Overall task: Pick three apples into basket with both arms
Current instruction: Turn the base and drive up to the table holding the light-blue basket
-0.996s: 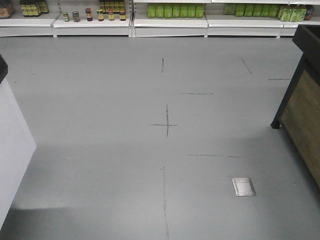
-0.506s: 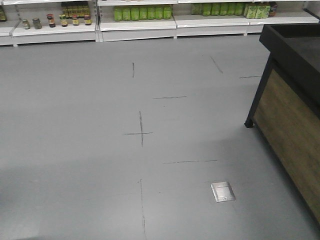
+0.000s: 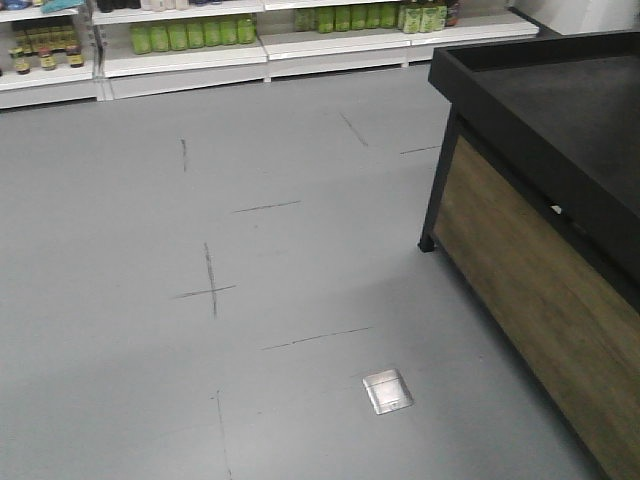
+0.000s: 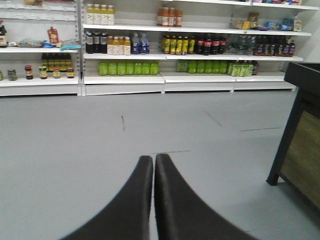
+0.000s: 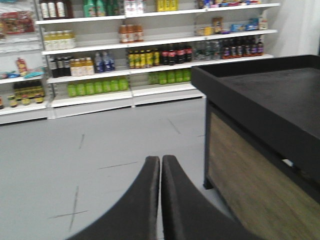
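left hand (image 4: 153,161) fingers pressed together, gripping nothing, over the grey floor (image 4: 60,145) | right hand (image 5: 160,162) same deal, near a corner of the black table (image 5: 270,85) | apples and basket: not in any view | drink shelves (image 4: 125,78) along the back

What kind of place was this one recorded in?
Most likely a supermarket, or a mock-up of one. White shelves carry rows of bottled drinks and jars, and a black-topped, wood-sided display stand stands on an open grey floor.
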